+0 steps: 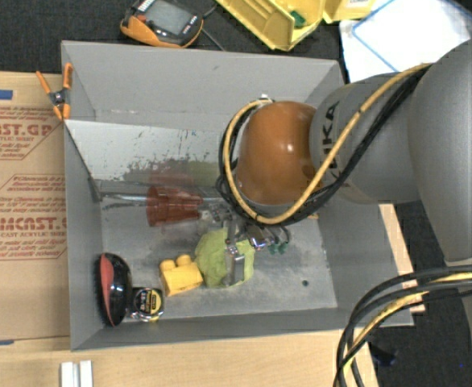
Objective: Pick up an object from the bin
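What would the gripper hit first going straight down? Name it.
Probably the green lump; the gripper is over its right edge, though its height above the lump is unclear.

Bin (300, 290) holds red funnel (171, 205), green lump (210, 258), yellow block (180, 276).

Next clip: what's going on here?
A KUKA arm reaches into the grey bin from the right, and its end effector is low over a lime-green lump near the middle of the floor. Whether it grips the lump can't be told. A yellow block sits against the lump's left side, a tape measure and a red-and-black object lie further left, and a reddish-brown cup-shaped piece lies behind.
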You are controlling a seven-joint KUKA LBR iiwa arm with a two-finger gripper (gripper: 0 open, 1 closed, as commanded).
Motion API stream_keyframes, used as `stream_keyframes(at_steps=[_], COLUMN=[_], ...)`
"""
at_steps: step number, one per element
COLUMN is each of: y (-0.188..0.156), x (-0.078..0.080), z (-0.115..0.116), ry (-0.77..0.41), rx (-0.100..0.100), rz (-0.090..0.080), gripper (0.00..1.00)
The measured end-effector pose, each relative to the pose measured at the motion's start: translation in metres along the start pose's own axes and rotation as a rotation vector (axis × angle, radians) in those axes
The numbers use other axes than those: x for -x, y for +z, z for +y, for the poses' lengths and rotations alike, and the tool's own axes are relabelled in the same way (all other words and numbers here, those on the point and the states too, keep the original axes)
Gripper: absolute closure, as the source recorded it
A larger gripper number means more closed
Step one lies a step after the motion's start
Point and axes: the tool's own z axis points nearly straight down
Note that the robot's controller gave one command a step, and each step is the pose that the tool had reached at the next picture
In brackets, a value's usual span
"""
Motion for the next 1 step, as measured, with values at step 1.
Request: stream_keyframes(at_steps=[1], y=[-0.0123], x=[0.0079], z=[-0.0278], ry=[0.037], rx=[0.000], rz=[-0.008], gripper=[1.00])
